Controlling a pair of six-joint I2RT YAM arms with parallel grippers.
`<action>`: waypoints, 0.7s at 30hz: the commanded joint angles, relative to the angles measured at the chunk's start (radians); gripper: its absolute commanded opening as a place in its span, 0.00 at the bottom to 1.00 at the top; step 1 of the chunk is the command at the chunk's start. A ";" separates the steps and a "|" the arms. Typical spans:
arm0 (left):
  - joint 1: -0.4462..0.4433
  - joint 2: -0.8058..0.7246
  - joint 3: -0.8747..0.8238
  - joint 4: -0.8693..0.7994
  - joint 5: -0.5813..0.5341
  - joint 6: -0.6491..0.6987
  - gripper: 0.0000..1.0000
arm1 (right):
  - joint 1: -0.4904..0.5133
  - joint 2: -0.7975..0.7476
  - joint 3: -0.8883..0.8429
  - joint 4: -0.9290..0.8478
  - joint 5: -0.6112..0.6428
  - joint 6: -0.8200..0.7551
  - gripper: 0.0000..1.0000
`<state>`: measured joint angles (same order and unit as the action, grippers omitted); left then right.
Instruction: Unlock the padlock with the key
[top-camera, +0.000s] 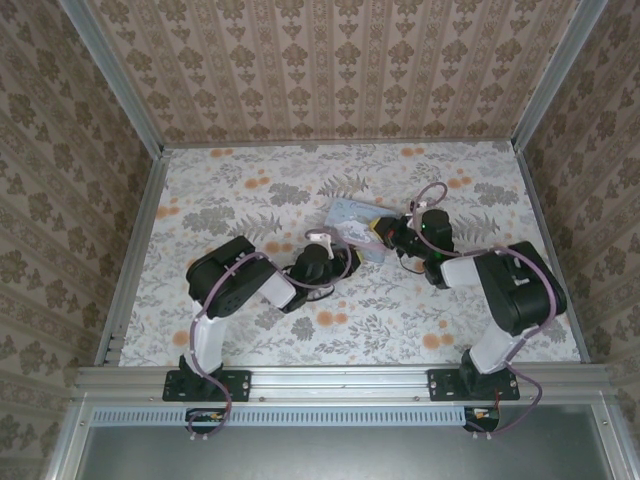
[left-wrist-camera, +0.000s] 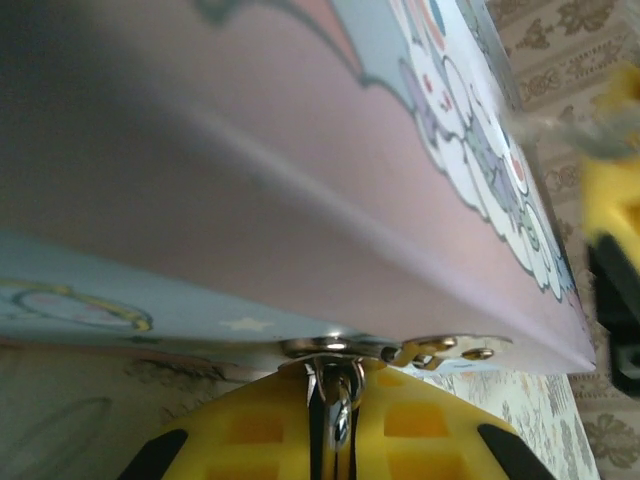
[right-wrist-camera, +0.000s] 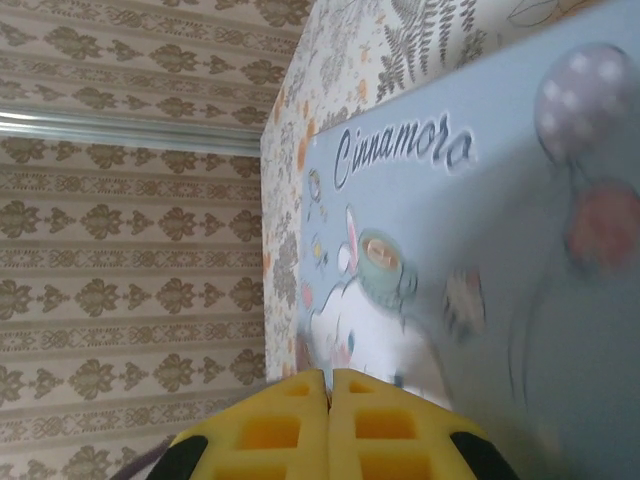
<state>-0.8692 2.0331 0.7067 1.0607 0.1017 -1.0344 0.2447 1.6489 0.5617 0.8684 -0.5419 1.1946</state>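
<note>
Padlock (left-wrist-camera: 336, 402), as far as I can judge, is the small bright metal piece hanging just under the clasp (left-wrist-camera: 330, 347) of the tin (left-wrist-camera: 300, 200). It sits nipped between the yellow pads (left-wrist-camera: 260, 425) of the left tool (top-camera: 323, 244), which is closed down to a narrow gap around it. The picture is too blurred to rule out that this piece is a key instead. The hold is right at the pad tips on a slick, tiny thing, so the likeliest failure is that it squirts out or swivels on the clasp once any turning force arrives. Since it hangs from the tin, any tug by the left tool would drag or tip that tin, which I take to be light, across the worktop (top-camera: 250, 190) rather than steady the padlock. The pads may also cover the keyway, leaving no way in. Farther off, at the tin's other end, the right tool (right-wrist-camera: 329, 392) has its pads pressed flat together over the printed lid (right-wrist-camera: 480, 250). Nothing is to be seen between them, and it does not bear on the lid. As it only hovers, the tin has nothing pinning it and will slide. If it later presses off-centre, the near edge could lift and pull the padlock out of the left tool's hold.
</note>
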 joint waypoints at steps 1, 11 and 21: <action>0.022 -0.031 -0.035 -0.093 -0.010 -0.051 0.00 | -0.004 -0.156 -0.028 -0.147 -0.045 -0.064 0.00; 0.050 -0.133 -0.070 -0.161 0.049 -0.105 0.00 | 0.041 -0.547 -0.248 -0.335 -0.075 -0.122 0.00; 0.065 -0.151 -0.084 -0.109 0.164 -0.246 0.00 | 0.139 -0.677 -0.408 -0.386 0.005 -0.076 0.00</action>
<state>-0.8066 1.8961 0.6456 0.9230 0.1963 -1.1870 0.3557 0.9726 0.1795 0.5026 -0.5777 1.1027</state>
